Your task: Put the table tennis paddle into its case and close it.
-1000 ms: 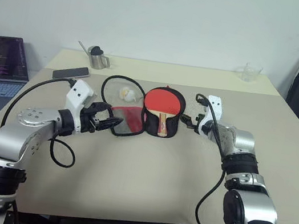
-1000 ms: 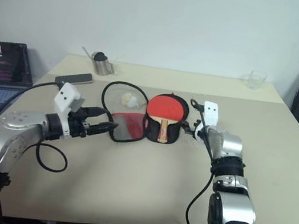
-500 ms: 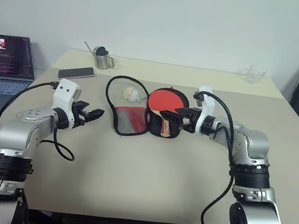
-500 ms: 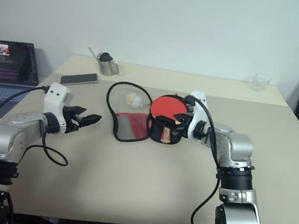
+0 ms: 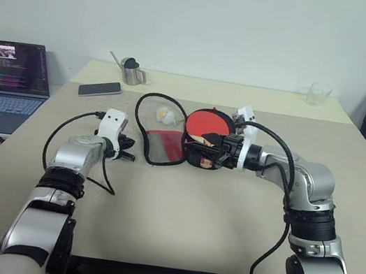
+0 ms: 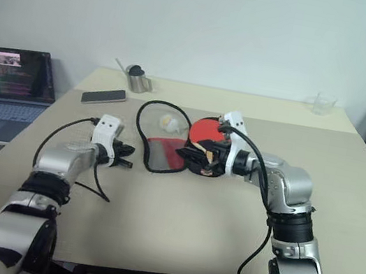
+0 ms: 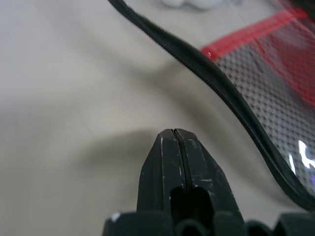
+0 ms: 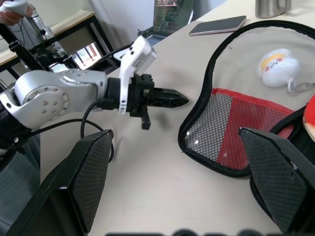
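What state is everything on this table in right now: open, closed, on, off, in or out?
Case: unzipped, mesh flap folded open on the table.
Paddle: in the case's other half, red face up.
Left gripper: shut, holding nothing, just short of the flap's rim.
Right gripper: open wide, over the case.
Laptop: lid up, screen lit.

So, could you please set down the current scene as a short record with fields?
paddle: red paddle lying in the black half of the case
case: unzipped, mesh flap folded flat on the table
left pincer: shut, empty, on the table just short of the flap's edge
right pincer: open, above the case near the handle
other items: small white toy, phone, metal cup, clear glass, laptop
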You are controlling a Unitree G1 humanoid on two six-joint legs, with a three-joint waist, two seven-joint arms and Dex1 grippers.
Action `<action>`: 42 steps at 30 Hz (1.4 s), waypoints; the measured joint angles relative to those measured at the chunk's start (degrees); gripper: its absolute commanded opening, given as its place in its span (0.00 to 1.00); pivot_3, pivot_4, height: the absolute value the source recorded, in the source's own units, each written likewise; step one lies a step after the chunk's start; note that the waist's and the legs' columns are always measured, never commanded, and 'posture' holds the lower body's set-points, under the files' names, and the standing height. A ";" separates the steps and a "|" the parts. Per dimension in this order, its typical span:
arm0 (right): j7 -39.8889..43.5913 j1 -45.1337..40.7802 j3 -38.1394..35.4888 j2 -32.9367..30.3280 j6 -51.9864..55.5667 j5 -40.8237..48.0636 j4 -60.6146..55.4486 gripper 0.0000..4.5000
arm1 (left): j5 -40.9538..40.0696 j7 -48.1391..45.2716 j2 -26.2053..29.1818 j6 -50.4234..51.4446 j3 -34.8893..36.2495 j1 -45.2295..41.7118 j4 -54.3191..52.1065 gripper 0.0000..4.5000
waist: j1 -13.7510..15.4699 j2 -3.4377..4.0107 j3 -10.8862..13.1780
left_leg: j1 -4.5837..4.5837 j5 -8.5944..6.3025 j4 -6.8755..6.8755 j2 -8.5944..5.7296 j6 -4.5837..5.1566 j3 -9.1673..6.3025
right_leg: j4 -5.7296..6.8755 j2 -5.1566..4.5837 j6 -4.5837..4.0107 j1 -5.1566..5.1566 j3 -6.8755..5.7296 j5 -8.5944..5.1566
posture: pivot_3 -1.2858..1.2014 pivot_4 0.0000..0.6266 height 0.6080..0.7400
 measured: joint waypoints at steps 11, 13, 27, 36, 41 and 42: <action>-3.52 0.48 -1.00 -1.34 -0.86 0.12 -0.64 1.00 | -2.57 -5.41 -10.92 -0.87 -0.35 -0.80 -11.96 0.00 | 0.31 -0.06 0.02 | -0.08 0.00 0.01 -0.04 0.00 -0.01 | -0.07 -0.07 0.00 0.01 -0.02 0.00 | 0.52 0.24 1.00; -4.33 0.49 -1.81 -2.19 -1.35 -0.17 -0.54 1.00 | -3.28 -5.36 -12.95 -0.86 -0.39 -0.95 -15.18 0.00 | 0.30 -0.06 0.02 | -0.07 0.00 0.01 -0.03 0.00 0.00 | -0.07 -0.07 0.00 0.01 -0.01 0.00 | 0.52 0.24 1.00; -9.20 0.35 -10.02 -11.55 -3.53 -1.96 0.57 1.00 | 3.39 3.54 -25.60 1.26 -9.43 -0.59 -14.05 0.00 | 0.19 -0.11 0.04 | 0.00 0.00 -0.01 0.01 0.01 0.13 | -0.02 -0.04 0.00 0.04 0.06 0.00 | 0.52 0.24 1.00; -13.46 3.18 -10.85 -10.44 -2.30 -1.29 -3.25 1.00 | 7.20 7.09 -29.65 -6.08 -11.42 -3.20 -3.73 0.00 | 0.52 -0.13 0.02 | 0.22 -0.01 0.01 0.00 0.03 0.10 | -0.05 -0.05 0.01 0.30 0.01 0.00 | 0.52 0.24 1.00; -14.99 3.32 -10.91 -9.77 -1.52 -1.26 -3.82 1.00 | 7.50 9.13 -31.69 -14.17 -9.51 -7.96 7.86 0.00 | 0.61 -0.15 0.02 | 0.19 -0.01 0.00 -0.01 0.02 0.10 | -0.07 -0.05 0.02 0.30 -0.01 0.00 | 0.52 0.24 1.00; -15.62 3.32 -10.95 -9.41 -1.35 -1.26 -3.81 1.00 | 7.79 9.75 -31.97 -15.53 -9.30 -8.83 9.89 0.00 | 0.59 -0.15 0.02 | 0.19 -0.01 0.00 0.00 0.02 0.12 | -0.07 -0.05 0.02 0.29 0.00 0.00 | 0.52 0.24 1.00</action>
